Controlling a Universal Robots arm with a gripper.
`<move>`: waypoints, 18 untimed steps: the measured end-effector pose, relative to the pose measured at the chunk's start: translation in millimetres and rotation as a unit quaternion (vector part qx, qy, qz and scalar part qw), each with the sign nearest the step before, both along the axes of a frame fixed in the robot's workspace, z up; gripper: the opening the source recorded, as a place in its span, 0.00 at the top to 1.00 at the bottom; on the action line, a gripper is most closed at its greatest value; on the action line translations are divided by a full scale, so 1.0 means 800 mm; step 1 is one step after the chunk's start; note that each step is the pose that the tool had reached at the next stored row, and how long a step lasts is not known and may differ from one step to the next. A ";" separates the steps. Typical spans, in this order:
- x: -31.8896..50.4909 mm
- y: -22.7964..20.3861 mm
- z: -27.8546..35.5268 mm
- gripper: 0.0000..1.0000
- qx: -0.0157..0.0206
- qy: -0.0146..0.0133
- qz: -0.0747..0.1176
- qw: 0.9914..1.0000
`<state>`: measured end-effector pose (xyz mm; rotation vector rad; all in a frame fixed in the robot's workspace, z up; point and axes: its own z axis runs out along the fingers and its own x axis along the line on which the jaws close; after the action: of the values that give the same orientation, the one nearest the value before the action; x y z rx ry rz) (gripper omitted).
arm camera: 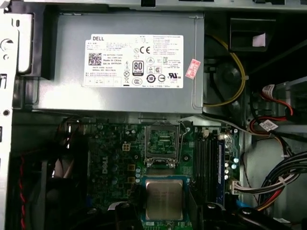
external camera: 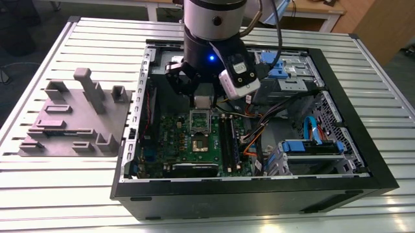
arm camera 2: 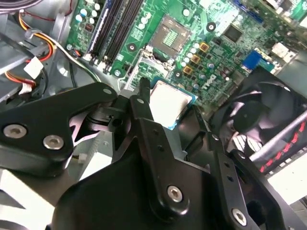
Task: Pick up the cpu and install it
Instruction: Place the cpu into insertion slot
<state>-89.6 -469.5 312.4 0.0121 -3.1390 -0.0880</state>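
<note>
Over the green motherboard (arm camera: 115, 163), within the black case (external camera: 259, 194) at the centre of the slatted desk (external camera: 65, 204), the black pincer (arm camera 2: 169, 112) clasped the small square silver-topped cpu (arm camera 2: 168, 100) by its edges, presumably for seating in the nearby open socket (arm camera: 162, 143).

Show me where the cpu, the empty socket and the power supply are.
cpu (arm camera: 164, 200), first wrist view, middle of its metal top.
empty socket (arm camera: 161, 143), first wrist view, its centre.
power supply (arm camera: 67, 98), first wrist view, bare grey casing.
</note>
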 end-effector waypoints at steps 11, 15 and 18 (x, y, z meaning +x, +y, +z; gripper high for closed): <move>0.000 -0.0094 -0.0070 0.53 -0.001 0.000 -0.005 1.000; 0.005 -0.0096 -0.0159 0.53 -0.002 0.000 -0.010 1.000; 0.011 -0.0096 -0.0228 0.53 -0.002 0.000 -0.014 1.000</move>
<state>-80.5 -477.2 294.2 -0.0313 -3.1403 -0.0829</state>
